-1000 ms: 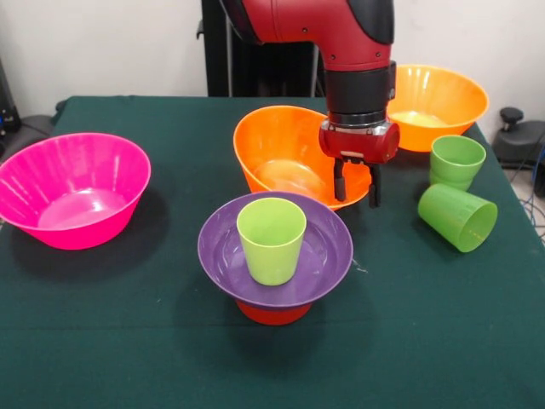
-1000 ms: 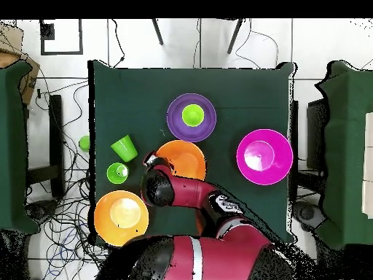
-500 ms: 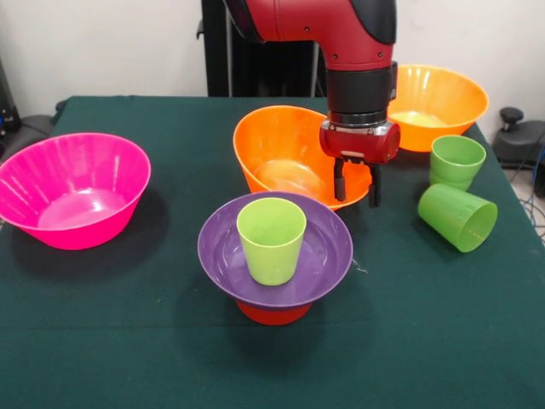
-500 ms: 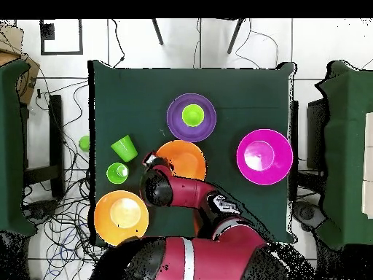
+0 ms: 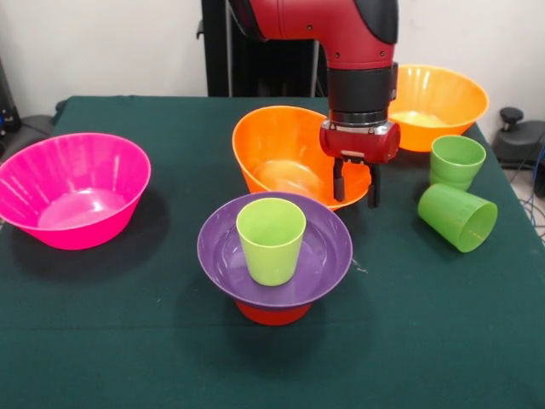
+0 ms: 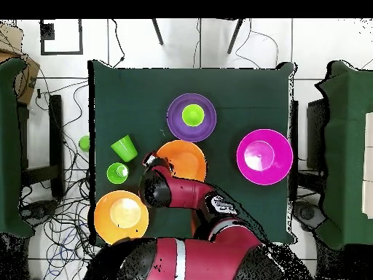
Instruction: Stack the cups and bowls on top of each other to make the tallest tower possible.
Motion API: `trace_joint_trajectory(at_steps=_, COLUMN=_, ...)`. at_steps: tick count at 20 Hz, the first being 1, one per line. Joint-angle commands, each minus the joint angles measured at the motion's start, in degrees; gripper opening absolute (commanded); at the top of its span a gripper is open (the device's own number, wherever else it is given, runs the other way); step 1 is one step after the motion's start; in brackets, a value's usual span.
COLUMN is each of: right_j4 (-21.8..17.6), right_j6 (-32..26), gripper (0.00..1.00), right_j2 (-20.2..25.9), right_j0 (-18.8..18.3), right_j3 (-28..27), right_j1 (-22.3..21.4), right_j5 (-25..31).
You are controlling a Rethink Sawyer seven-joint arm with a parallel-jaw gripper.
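The tower stands near the front middle: a small orange bowl (image 5: 273, 313) upside down, a purple bowl (image 5: 319, 256) on it, a yellow-green cup (image 5: 271, 239) upright inside; it also shows in the overhead view (image 6: 191, 116). My gripper (image 5: 356, 193) hangs open and empty over the right rim of a big orange bowl (image 5: 281, 153), behind and right of the tower. A green cup (image 5: 457, 159) stands upright at the right; another green cup (image 5: 458, 216) lies on its side in front of it. A second big orange bowl (image 5: 434, 102) sits at the back right. A big pink bowl (image 5: 72, 187) sits at the left.
The table (image 5: 128, 341) has a dark green cloth. A small green thing (image 6: 84, 143) lies off the table's edge in the overhead view. Cables and other green-covered tables (image 6: 350, 146) surround the table.
The upper arm has shifted slightly; the gripper has stayed in place, open over the orange bowl's rim. The objects have not moved.
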Motion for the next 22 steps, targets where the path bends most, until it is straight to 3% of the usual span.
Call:
trace_joint_trajectory(at_steps=1, right_j4=1.59, right_j6=9.25, gripper=0.00, right_j2=1.68, right_j0=-1.22, right_j3=-2.58, right_j1=4.44, right_j5=-1.22)
trace_joint_trajectory(at_steps=12, right_j4=0.63, right_j6=9.24, gripper=0.00, right_j2=4.46, right_j0=-4.10, right_j3=-1.43, right_j1=4.44, right_j5=0.08)
trace_joint_trajectory(at_steps=13, right_j4=0.74, right_j6=9.49, gripper=1.00, right_j2=4.45, right_j0=-4.05, right_j3=-1.22, right_j1=4.44, right_j5=-0.58)
trace_joint_trajectory(at_steps=19, right_j4=0.73, right_j6=9.49, gripper=1.00, right_j2=5.45, right_j0=-4.86, right_j3=-0.84, right_j1=4.71, right_j5=0.37)
trace_joint_trajectory(at_steps=22, right_j4=0.90, right_j6=8.14, gripper=1.00, right_j2=5.83, right_j0=-5.53, right_j3=-0.30, right_j1=3.74, right_j5=4.13)
